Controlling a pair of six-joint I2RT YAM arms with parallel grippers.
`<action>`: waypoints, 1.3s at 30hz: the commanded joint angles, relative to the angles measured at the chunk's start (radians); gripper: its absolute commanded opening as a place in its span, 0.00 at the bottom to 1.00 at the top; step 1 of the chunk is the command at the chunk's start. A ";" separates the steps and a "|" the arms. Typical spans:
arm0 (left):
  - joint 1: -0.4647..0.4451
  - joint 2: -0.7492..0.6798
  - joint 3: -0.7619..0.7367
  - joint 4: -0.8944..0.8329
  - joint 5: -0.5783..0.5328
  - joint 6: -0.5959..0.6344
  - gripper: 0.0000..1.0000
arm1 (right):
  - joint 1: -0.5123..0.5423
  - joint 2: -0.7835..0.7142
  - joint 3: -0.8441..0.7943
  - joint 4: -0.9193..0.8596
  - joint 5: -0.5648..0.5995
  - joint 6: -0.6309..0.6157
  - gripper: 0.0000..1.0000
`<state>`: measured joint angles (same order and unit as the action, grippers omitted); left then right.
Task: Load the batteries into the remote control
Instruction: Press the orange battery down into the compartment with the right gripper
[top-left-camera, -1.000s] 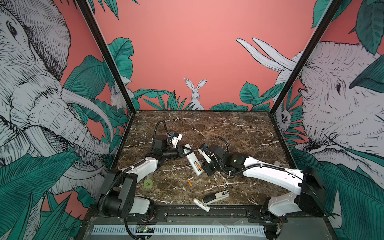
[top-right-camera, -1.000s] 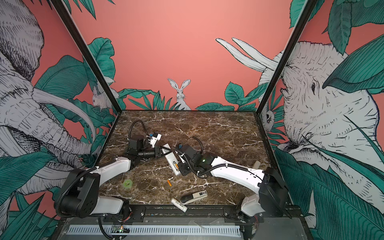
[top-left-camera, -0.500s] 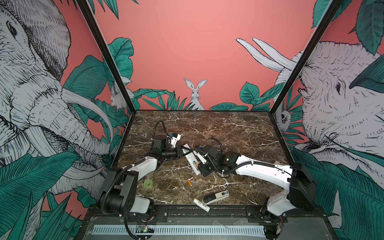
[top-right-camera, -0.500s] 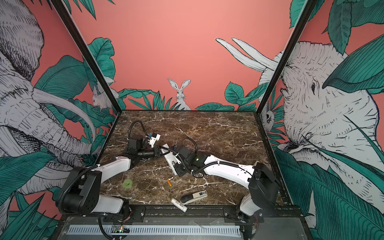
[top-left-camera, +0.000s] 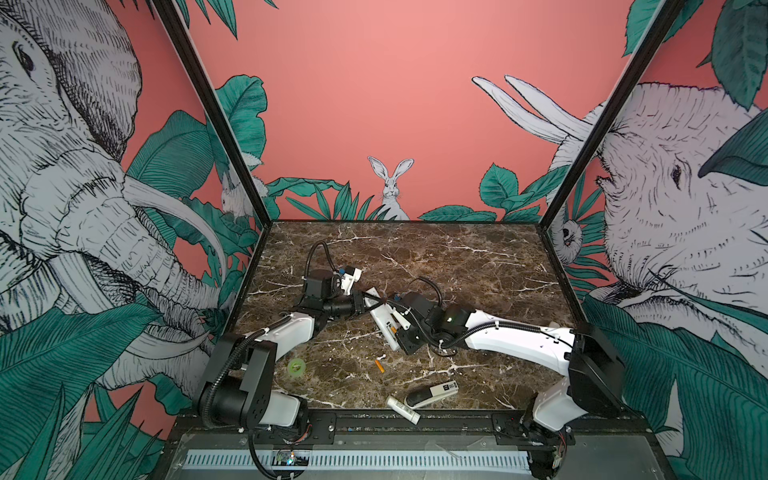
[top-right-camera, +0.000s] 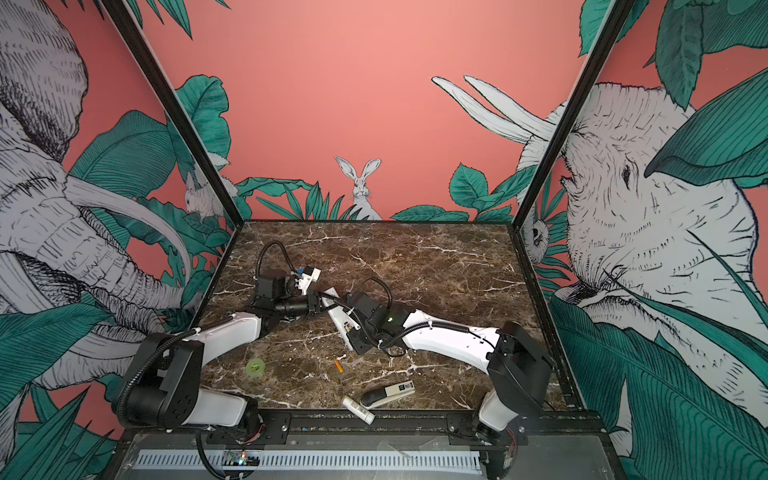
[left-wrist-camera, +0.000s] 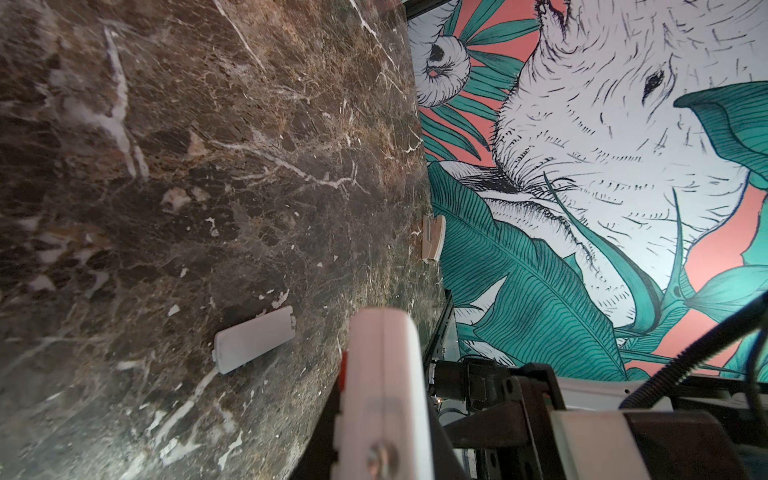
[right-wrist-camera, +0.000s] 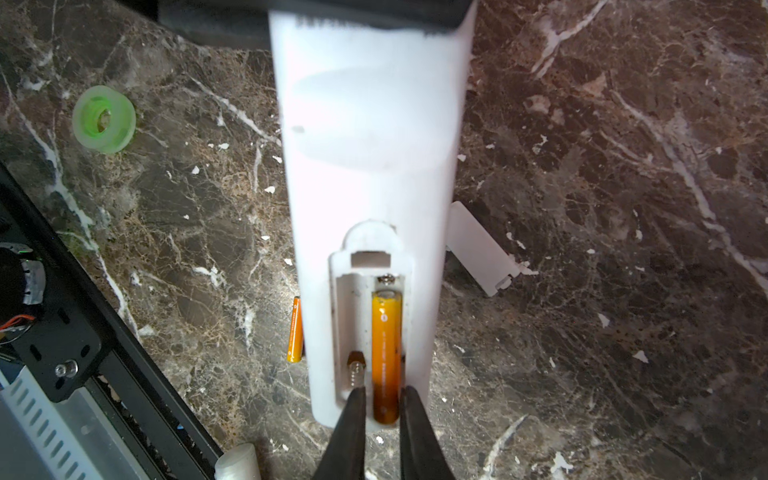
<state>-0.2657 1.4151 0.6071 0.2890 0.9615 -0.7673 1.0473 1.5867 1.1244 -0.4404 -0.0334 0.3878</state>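
With my left gripper (top-left-camera: 365, 306) clamping the remote control (right-wrist-camera: 370, 145), my right gripper (right-wrist-camera: 382, 399), at lower centre of the frame, is pinching the seated battery (right-wrist-camera: 386, 345) narrowly, so I am probably risking levering it out.

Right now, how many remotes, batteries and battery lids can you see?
Remote control: 1
Batteries: 2 (one sits in the remote's open compartment, one lies loose)
Battery cover: 1
Total: 4
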 joint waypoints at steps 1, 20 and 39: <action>0.006 -0.005 0.016 0.020 0.025 -0.006 0.00 | 0.008 0.005 0.016 -0.008 0.017 -0.014 0.16; 0.011 -0.004 0.017 0.028 0.027 -0.016 0.00 | 0.012 0.079 0.058 -0.033 0.035 0.002 0.10; 0.014 0.012 0.010 0.082 0.046 -0.055 0.00 | 0.010 0.155 0.095 -0.002 0.035 0.012 0.09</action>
<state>-0.2497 1.4456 0.6064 0.2974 0.9207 -0.7597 1.0504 1.7042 1.2114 -0.4549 0.0082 0.3927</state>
